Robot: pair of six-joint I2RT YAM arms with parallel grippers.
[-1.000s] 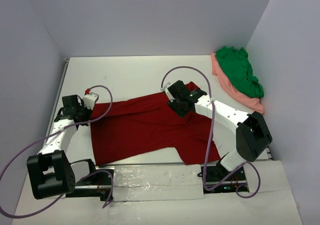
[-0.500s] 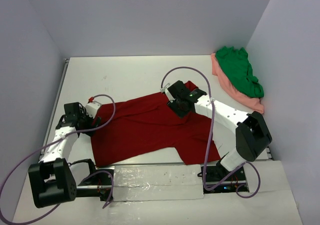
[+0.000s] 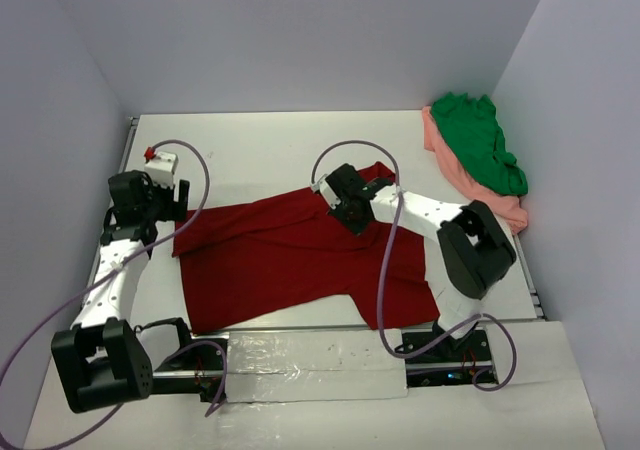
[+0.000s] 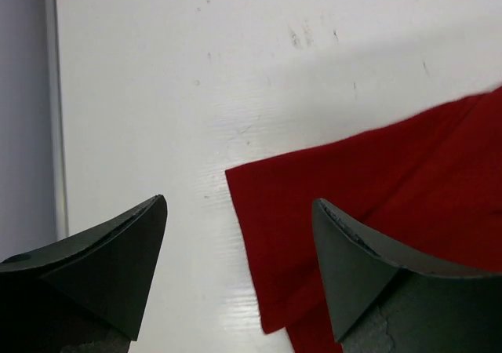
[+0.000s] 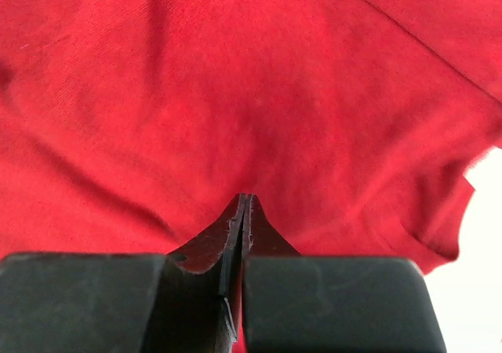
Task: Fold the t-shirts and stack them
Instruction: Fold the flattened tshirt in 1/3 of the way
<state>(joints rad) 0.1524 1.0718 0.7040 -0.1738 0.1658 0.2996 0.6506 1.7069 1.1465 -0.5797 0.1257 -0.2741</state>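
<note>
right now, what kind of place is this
Most likely a robotics lab test cell, not a home: a white table boxed in by plain walls, a left arm and right arm bolted at its near edge, and a dark red t-shirt spread out between them.

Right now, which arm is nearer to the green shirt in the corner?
Right. The right arm has its jaws over the dark red shirt mid-table, the green shirt off to its right. The left arm has its jaws at the red shirt's far left corner.
</note>
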